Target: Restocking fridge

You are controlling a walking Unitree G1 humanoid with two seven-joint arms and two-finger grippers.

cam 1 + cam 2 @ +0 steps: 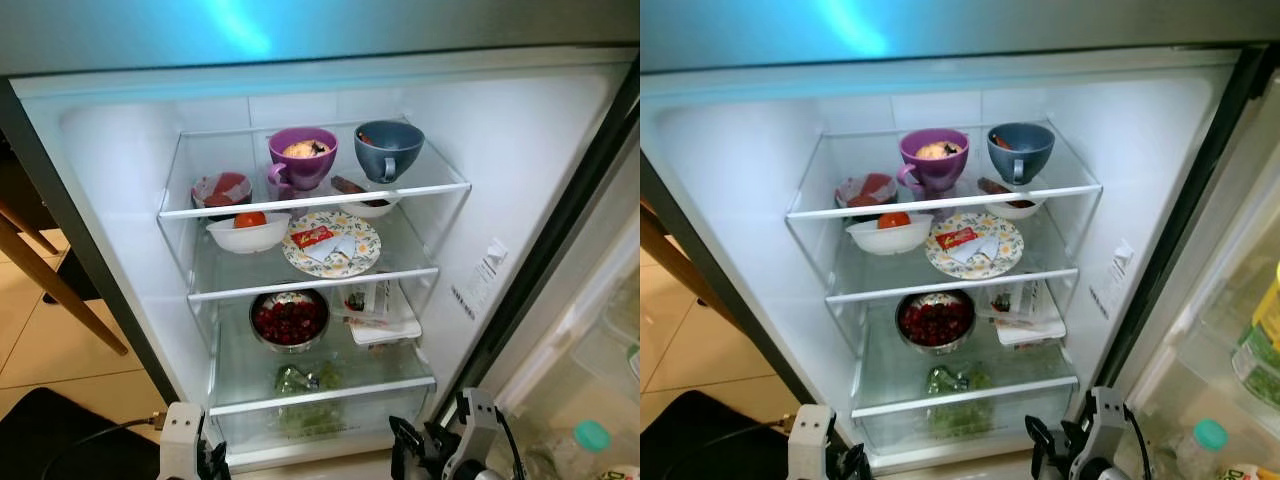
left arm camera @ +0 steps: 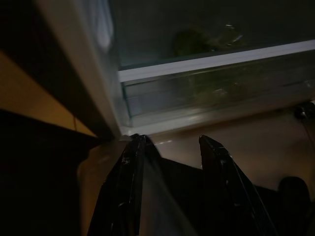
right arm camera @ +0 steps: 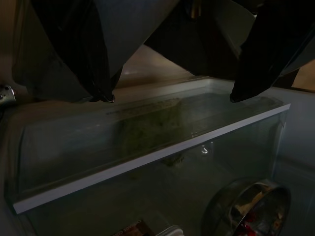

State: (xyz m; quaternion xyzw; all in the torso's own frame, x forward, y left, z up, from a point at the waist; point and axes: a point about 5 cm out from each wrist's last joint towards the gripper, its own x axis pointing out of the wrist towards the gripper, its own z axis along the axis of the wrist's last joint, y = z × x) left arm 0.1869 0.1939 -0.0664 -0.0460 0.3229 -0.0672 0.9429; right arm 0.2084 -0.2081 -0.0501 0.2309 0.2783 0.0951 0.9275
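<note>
The fridge [image 1: 120,200] stands open before me. Its top glass shelf [image 1: 310,200] holds a purple cup [image 1: 302,156] and a blue cup [image 1: 388,148]. Below are a covered bowl of red food [image 1: 221,189], a white bowl with a tomato [image 1: 248,232] and a floral plate with packets [image 1: 332,244]. A steel bowl of red berries [image 1: 289,320] and paper packets [image 1: 378,308] sit on the third shelf, with greens [image 1: 305,380] lower down. My left gripper [image 2: 173,139] and right gripper [image 3: 171,97] hang low by the fridge's bottom edge, both open and empty.
The fridge door [image 1: 1230,300] stands open at the right, with a teal-capped bottle [image 1: 1210,435] and a green-labelled bottle [image 1: 1260,345] in its racks. Wooden chair legs [image 1: 40,270] cross the tiled floor at the left. A dark mat [image 1: 60,430] lies near my left side.
</note>
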